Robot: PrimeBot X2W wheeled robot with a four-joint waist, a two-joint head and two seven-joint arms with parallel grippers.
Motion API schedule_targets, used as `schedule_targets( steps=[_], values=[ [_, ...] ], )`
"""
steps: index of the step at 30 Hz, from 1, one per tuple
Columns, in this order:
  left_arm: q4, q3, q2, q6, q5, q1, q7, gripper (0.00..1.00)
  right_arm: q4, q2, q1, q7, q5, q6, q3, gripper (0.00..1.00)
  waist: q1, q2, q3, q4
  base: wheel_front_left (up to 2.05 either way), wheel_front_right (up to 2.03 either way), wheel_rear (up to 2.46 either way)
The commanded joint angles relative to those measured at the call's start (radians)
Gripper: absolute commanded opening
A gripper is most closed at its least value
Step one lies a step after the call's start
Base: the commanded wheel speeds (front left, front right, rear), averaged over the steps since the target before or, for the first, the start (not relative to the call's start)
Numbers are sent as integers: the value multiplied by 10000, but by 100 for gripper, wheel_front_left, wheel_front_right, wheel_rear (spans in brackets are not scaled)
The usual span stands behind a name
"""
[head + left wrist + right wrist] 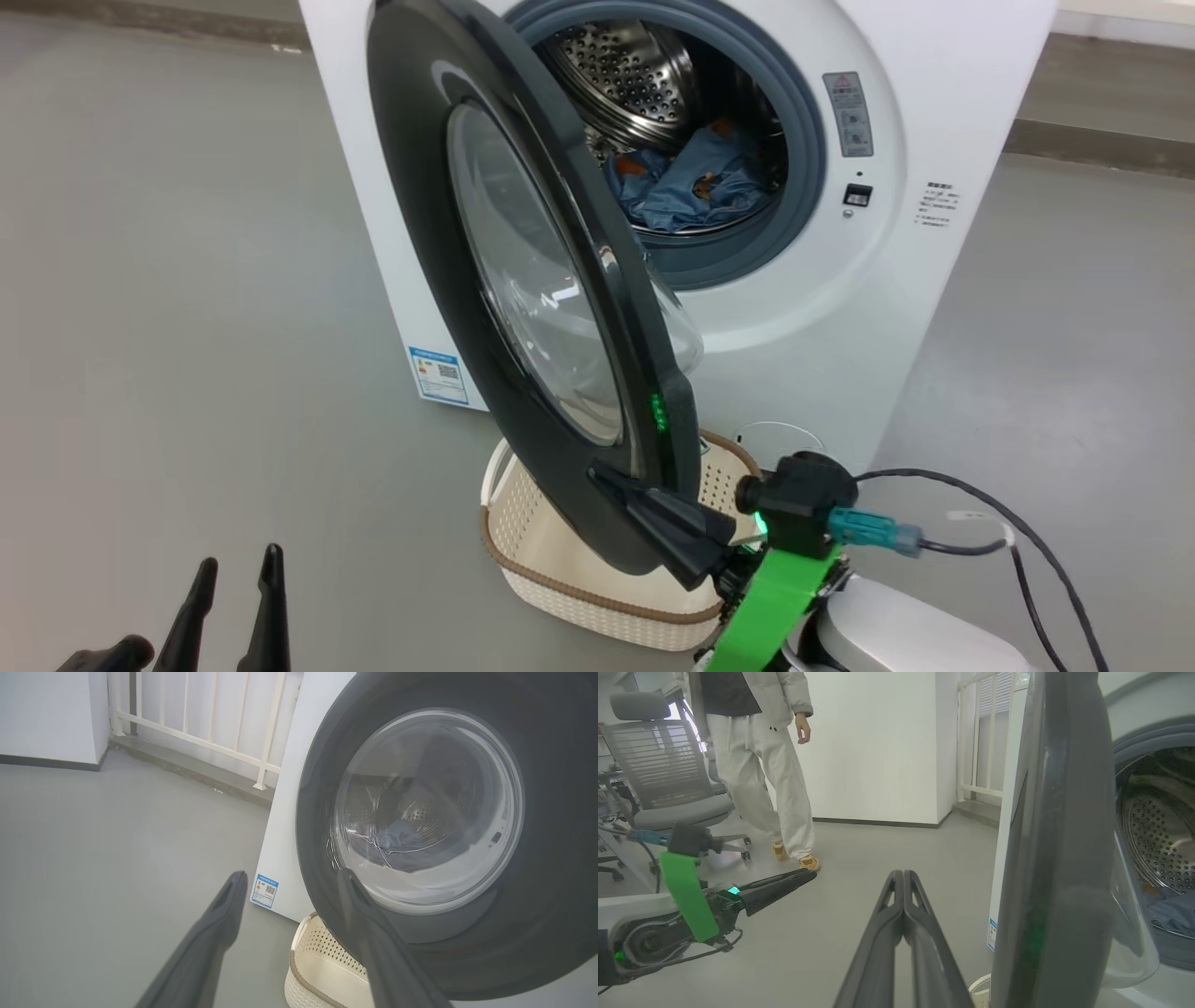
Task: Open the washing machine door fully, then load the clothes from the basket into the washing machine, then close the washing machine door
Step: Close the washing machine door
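Half-open door (420, 187) hangs over the basket (560, 569); a person (756, 756) walks by a chair (658, 765).
Clothes (691, 187) lie in the washing machine (934, 308) drum. The right gripper (607, 481), fingers pressed together and holding nothing, sits at the door's lower rim; contact unclear. The left gripper (239, 557) is spread wide, holding nothing.

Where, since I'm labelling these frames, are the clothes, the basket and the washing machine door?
clothes (695, 187), head view, middle of blue fabric.
basket (527, 527), head view, perforated inner wall.
washing machine door (411, 187), head view, black rim.
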Motion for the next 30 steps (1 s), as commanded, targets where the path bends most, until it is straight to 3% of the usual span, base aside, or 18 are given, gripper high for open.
schedule_targets(
  steps=[1, 12, 20, 30],
  values=[
    [-192, 296, 181, -45, -107, -276, -119, 100, 176, 85, -414, -82, 276, 44, 261, 0, 0, 0, 5, 124, 0, 0, 0],
    [-185, 230, 134, -44, -200, -305, -119, 100, 2355, 46, -1164, -82, 1291, 44, 1340, 0, 0, 0, 211, 339, 0, 0, 0],
    [-224, 91, 170, -44, -231, -427, -87, 100, 2811, -217, -1336, -82, 1346, 44, 759, 0, 0, 0, 434, 204, 0, 0, 0],
    [-292, -284, 167, -46, -375, -895, -68, 100, 3437, -744, -2085, -82, 965, 44, -532, 0, 0, 0, 1632, -143, 0, 0, 0]
  ],
)
